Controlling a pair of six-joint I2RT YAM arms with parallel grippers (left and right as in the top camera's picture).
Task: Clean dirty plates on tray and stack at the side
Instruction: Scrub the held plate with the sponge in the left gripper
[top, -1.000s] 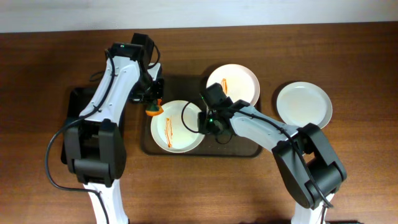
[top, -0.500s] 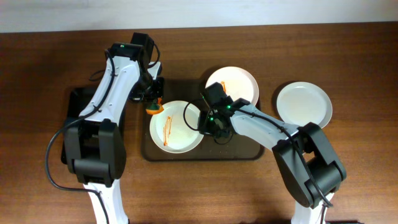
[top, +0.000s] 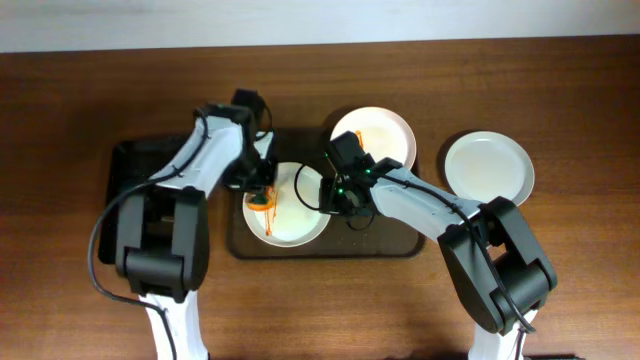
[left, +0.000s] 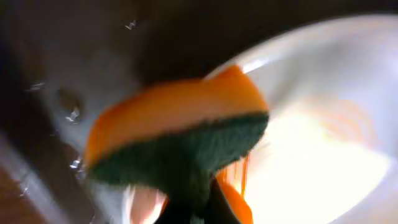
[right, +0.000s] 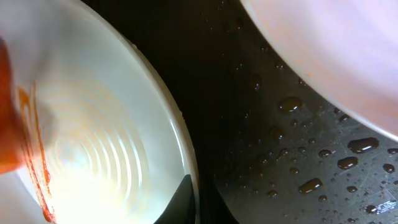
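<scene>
Green on top and orange beneath, the sponge (top: 263, 199) is pinched in the closed left pincer (top: 262, 187), which hangs over the left half of the tray (top: 390, 240). The sponge sits on the left part of the front plate (top: 292, 222), held in the pincer's tips. In the left wrist view the sponge (left: 180, 137) takes up the middle of the frame with its green face up, and the white front plate (left: 323, 118) lies behind it, streaked with orange sauce (left: 239, 177). The right pincer (top: 336, 200) stands near the middle of the tray, clamped on the right rim of the same plate. Its wrist view shows a dark finger (right: 180, 199) at that rim, with wet tray floor (right: 273, 137) beside it. A rear plate (top: 385, 135), also streaked, overhangs the tray's far edge. A clean plate (top: 488, 167) rests on the wooden table (top: 580, 280), off the tray to its right.
</scene>
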